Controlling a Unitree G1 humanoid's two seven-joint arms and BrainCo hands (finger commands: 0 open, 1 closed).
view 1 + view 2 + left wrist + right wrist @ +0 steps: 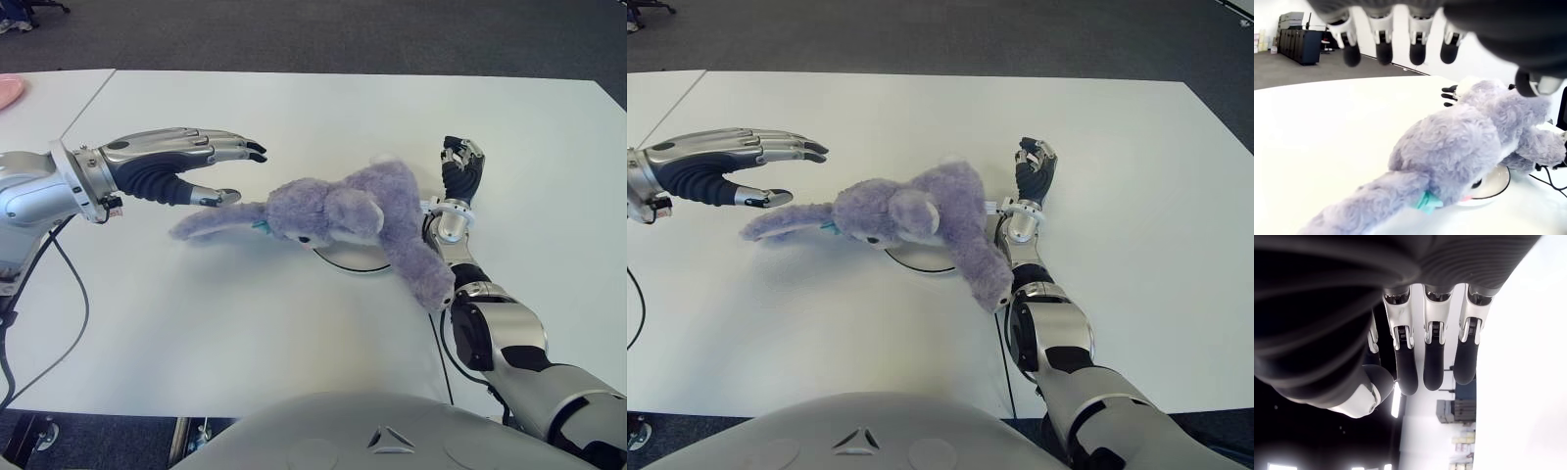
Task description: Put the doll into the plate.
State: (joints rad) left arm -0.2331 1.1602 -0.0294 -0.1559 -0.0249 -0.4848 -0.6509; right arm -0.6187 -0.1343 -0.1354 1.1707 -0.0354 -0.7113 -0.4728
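A purple plush doll [338, 211] lies across a small white plate [348, 262] near the table's middle. Its body covers most of the plate; one long limb stretches left onto the table, another hangs toward the front right. My left hand [243, 174] hovers just left of the doll, over the tip of the long limb, with fingers spread and nothing in them. The left wrist view shows the doll [1459, 147] and the plate's rim [1496, 183] beneath the open fingers. My right hand [460, 162] shows just right of the doll, fingers relaxed and empty.
The white table [294, 117] has a seam at its left, with a pink object [8, 90] at the far left edge. A black cable [73, 294] hangs from my left arm. Dark floor lies beyond the table's far edge.
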